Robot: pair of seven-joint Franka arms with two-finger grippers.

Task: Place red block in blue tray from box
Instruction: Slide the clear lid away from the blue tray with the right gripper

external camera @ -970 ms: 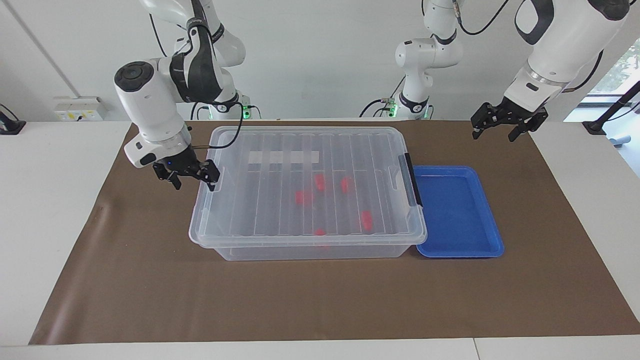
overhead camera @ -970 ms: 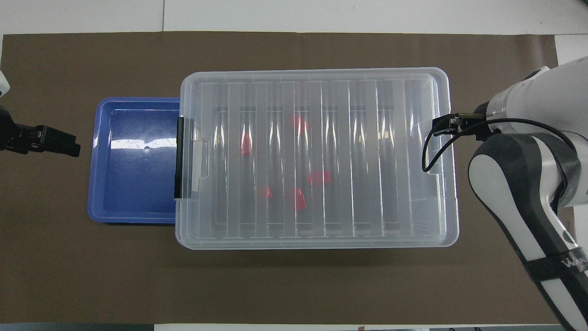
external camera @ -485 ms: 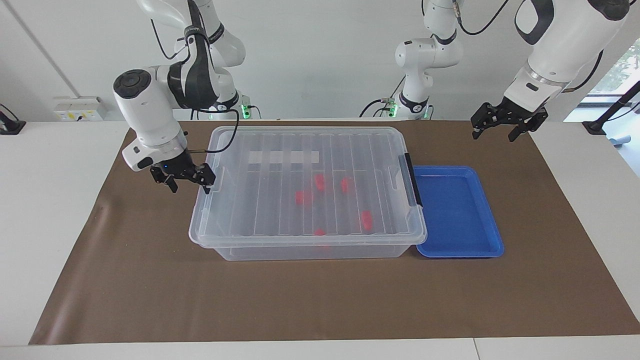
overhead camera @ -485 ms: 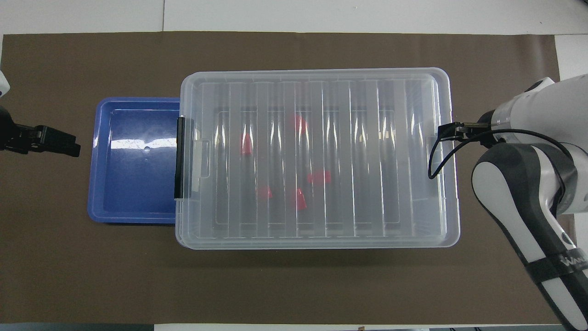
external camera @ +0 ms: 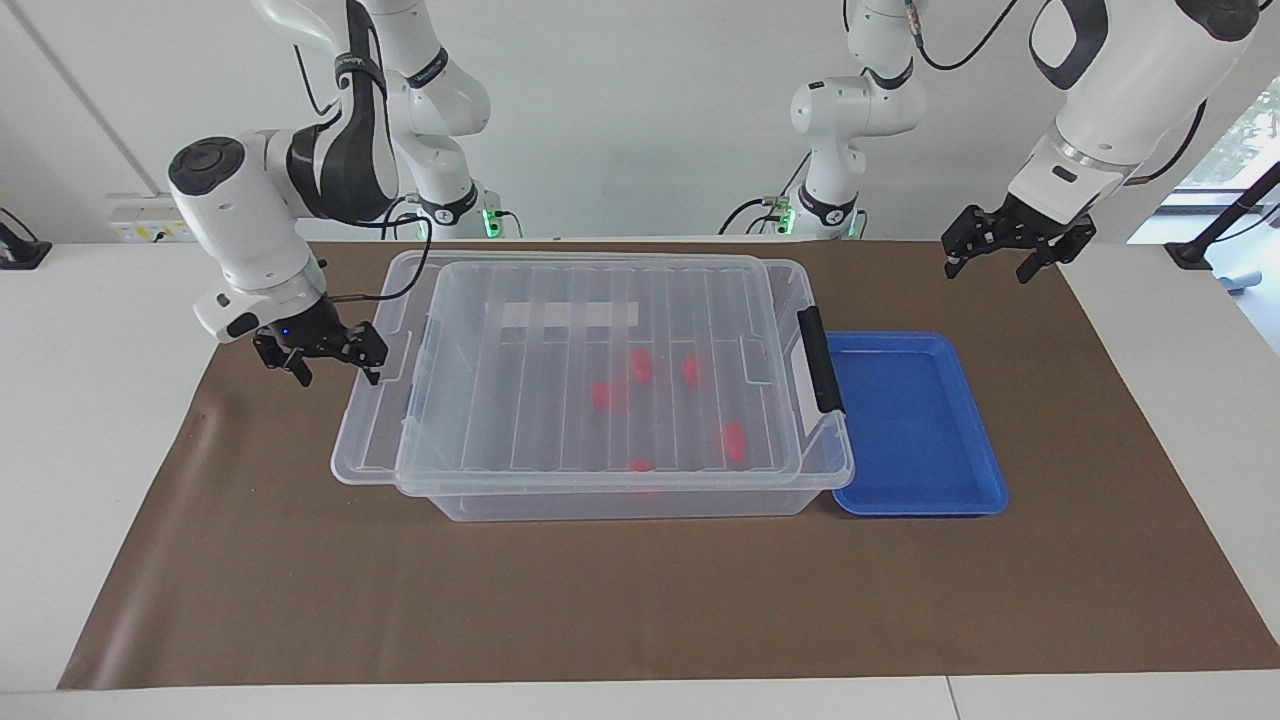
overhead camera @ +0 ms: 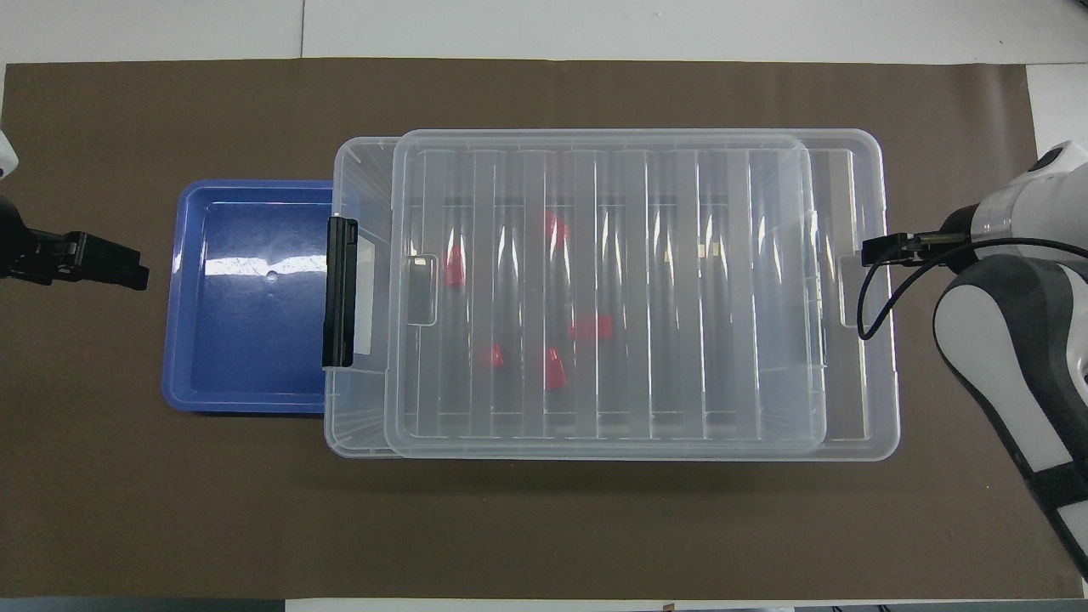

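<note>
Several red blocks lie on the floor of the clear box. Its ribbed clear lid sits askew, overhanging the box toward the right arm's end and leaving a strip uncovered at the tray end. The blue tray lies empty against that end of the box. My right gripper is open at the lid's overhanging edge, one finger against the lid's handle notch. My left gripper waits open, raised over the mat beside the tray.
A brown mat covers the table under everything. A dark clip handle stands at the box's tray end. In the overhead view the right arm hangs over the mat at the lid's end.
The right gripper has moved toward its own end of the table, and the lid has slid with it, off the box's tray end. The left arm has not moved.
</note>
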